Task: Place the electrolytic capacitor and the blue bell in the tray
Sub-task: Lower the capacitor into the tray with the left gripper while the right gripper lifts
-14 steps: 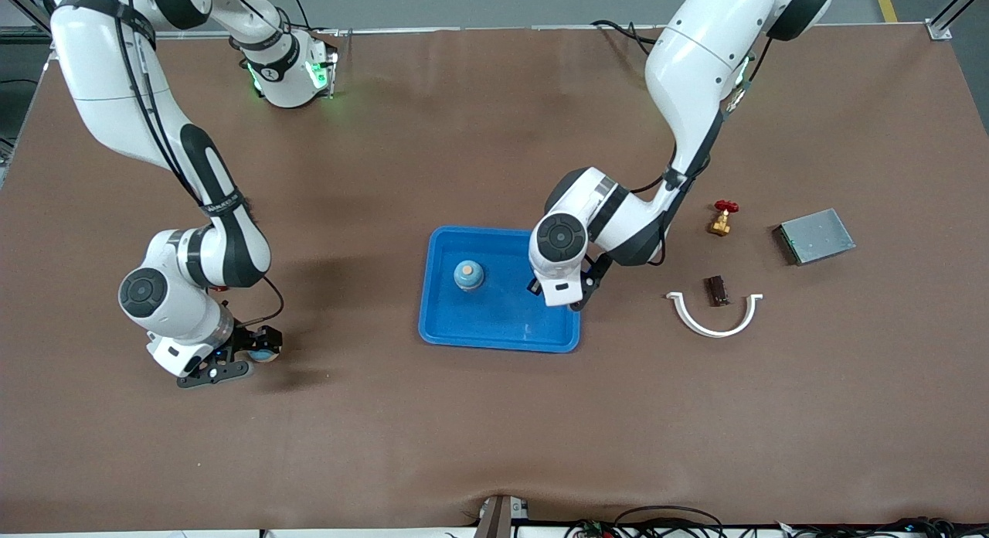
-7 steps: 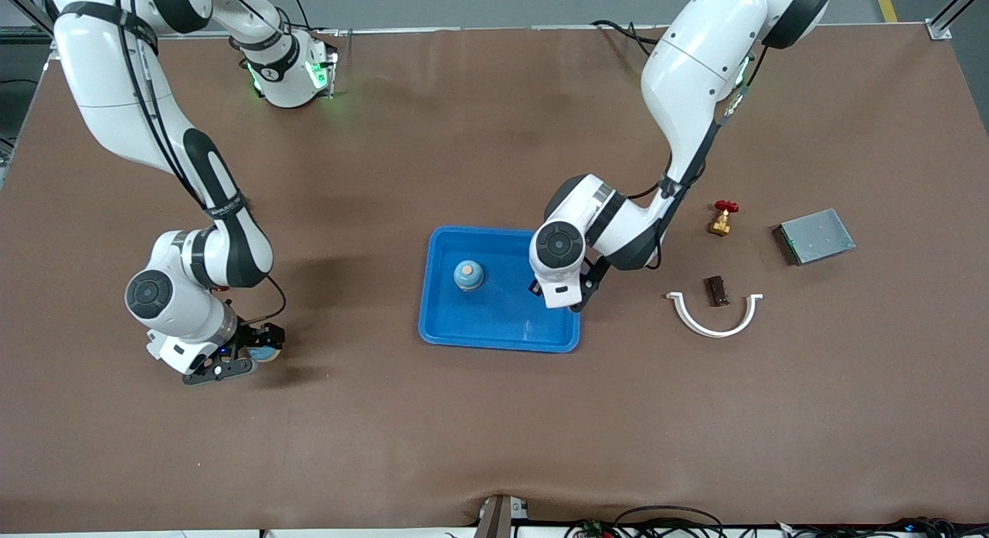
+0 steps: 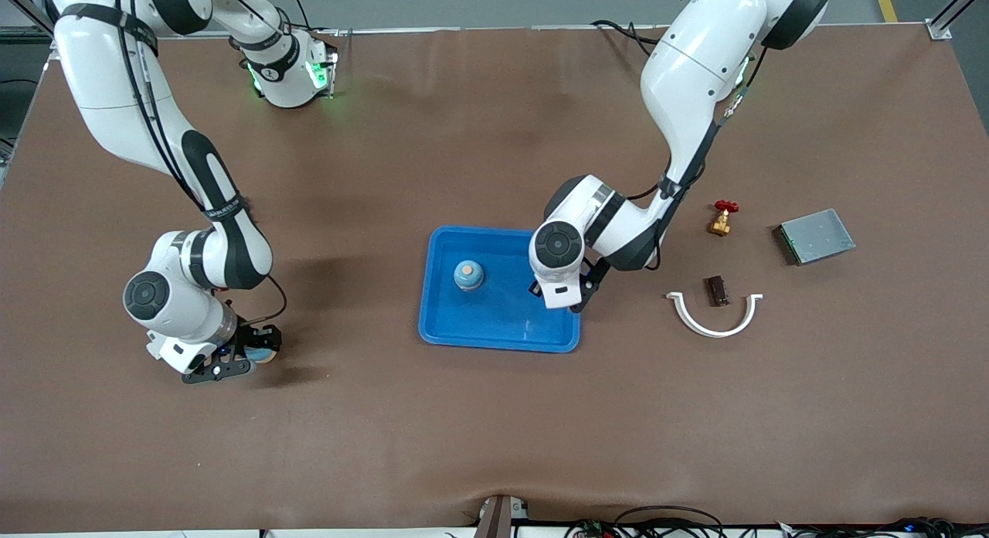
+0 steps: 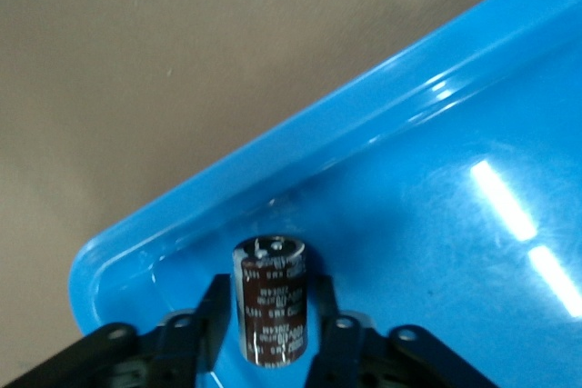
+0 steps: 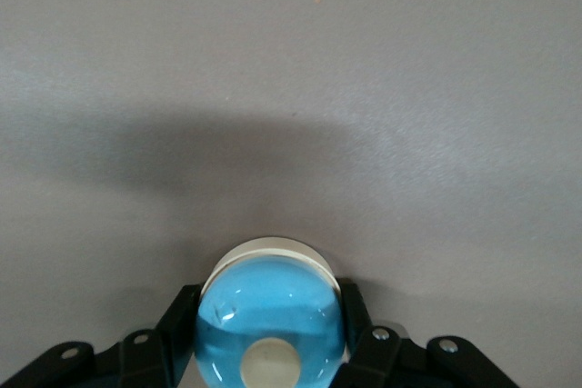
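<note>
Little changed over the last second. Left gripper (image 4: 264,333) still low inside the tray (image 3: 444,333), at the corner toward the left arm's end, jaws opening around the electrolytic capacitor (image 4: 270,300), already released. Right gripper (image 5: 269,343) well apart from the tray toward the right arm's end, slightly shifted, fingers closed around the blue bell (image 5: 269,320), probably starting its carry.

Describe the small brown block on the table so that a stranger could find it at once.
Start at the blue tray in the middle of the table and go toward the left arm's end, to the white half-ring. The brown block lies inside its open curve. It is dark and rectangular, unlike the brass valve with its red handle, farther from the front camera.
</note>
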